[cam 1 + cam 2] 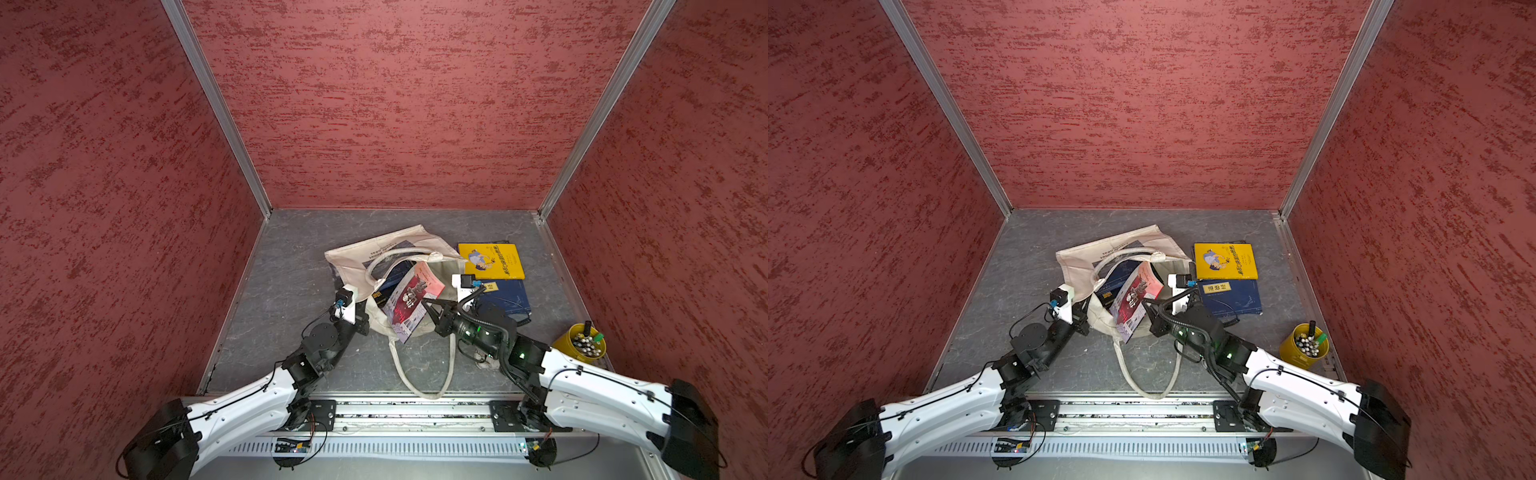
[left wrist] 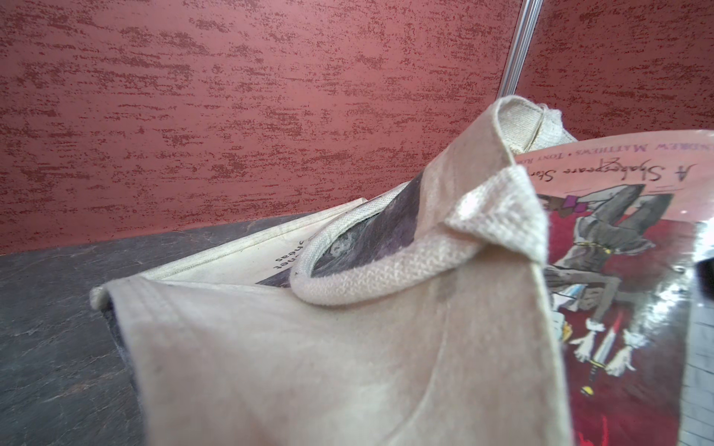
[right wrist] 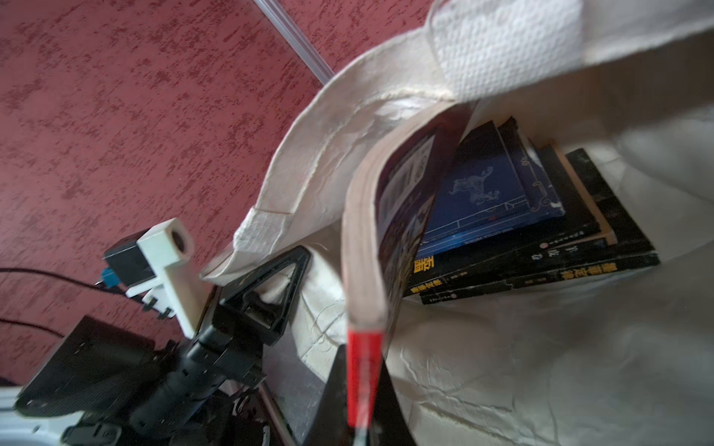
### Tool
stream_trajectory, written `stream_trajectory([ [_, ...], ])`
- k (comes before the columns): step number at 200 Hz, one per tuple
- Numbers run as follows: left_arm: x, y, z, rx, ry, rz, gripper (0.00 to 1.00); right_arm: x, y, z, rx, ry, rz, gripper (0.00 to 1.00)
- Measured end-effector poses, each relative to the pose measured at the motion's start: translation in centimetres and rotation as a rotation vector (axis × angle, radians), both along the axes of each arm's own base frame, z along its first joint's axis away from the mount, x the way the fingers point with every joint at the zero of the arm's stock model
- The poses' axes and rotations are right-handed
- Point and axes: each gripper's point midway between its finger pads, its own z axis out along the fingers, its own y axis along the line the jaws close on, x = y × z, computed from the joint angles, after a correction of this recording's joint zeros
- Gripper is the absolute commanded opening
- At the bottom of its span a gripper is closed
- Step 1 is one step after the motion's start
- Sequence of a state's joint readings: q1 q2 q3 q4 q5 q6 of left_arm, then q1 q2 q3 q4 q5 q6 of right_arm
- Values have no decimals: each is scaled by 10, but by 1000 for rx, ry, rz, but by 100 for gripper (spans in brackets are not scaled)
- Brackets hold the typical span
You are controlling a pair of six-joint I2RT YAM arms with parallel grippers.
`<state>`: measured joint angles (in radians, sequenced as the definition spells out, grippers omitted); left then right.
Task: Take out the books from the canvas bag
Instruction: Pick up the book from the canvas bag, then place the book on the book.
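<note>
Enclosure: three red textured walls [image 1: 395,104], aluminium corner posts [image 1: 220,108]. Surface: grey veined tabletop [image 1: 291,266]. Centre frame: canvas bag [image 1: 374,249], mouth toward the arms, dark books [image 3: 521,231] stacked inside. Right of it, lying flat: yellow book [image 1: 490,261], dark blue book [image 1: 509,295]. The left gripper [image 3: 278,278] pinches the bag rim; the right gripper [image 1: 427,305] clamps a red-covered book [image 1: 409,297] at the mouth. Lower right: yellow pen cup [image 1: 579,343].

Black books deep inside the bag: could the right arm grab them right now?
Probably not yet. The right gripper is shut on the red book, which stands in the mouth of the bag before the black books; that must come out first.
</note>
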<state>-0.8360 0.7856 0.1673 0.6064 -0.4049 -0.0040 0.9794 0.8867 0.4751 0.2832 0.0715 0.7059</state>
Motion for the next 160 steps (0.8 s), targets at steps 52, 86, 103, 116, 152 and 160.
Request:
stream_trajectory([
  [52,0,0,0,-1,0,0,0,-28,2,50,141,-128,134,0],
  [86,0,0,0,-1,0,0,0,-31,-8,77,223,-188,111,0],
  [103,0,0,0,-1,0,0,0,-24,-17,83,250,-195,47,0],
  [116,0,0,0,-1,0,0,0,-17,-25,86,272,-194,-9,0],
  [152,0,0,0,-1,0,0,0,1,-57,94,350,-161,-205,0],
  [160,0,0,0,-3,0,0,0,5,-66,96,367,-156,-250,0],
])
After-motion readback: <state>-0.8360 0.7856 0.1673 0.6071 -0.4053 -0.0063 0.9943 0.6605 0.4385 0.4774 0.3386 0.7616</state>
